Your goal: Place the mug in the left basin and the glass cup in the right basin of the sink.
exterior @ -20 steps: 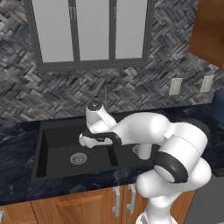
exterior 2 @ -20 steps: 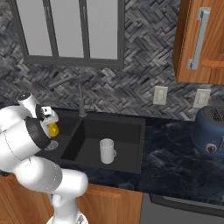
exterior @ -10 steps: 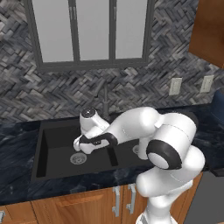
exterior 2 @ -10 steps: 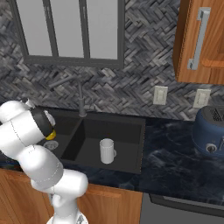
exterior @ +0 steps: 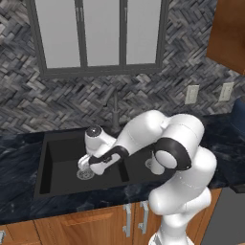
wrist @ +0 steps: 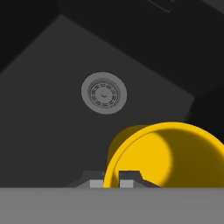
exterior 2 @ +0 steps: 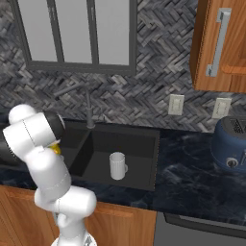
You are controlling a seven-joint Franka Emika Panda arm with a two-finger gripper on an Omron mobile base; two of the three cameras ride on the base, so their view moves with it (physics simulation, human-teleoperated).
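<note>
The dark marbled counter [exterior 2: 192, 168] carries the sink [exterior 2: 149, 180]; right of the sink stands a blue toaster [exterior 2: 230, 144]. The glass cup [exterior 2: 116, 166] stands in the right basin [exterior 2: 139, 149].

a home kitchen: black double sink [exterior 2: 149, 144] in a dark stone counter [exterior 2: 192, 168], wooden cabinets [exterior 2: 226, 43], a blue toaster [exterior 2: 233, 144], tiled backsplash [exterior 2: 153, 81].

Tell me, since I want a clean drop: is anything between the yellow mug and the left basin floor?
Nothing visible. The mug, held at the end effector, hangs over the bare left basin beside its drain.
</note>
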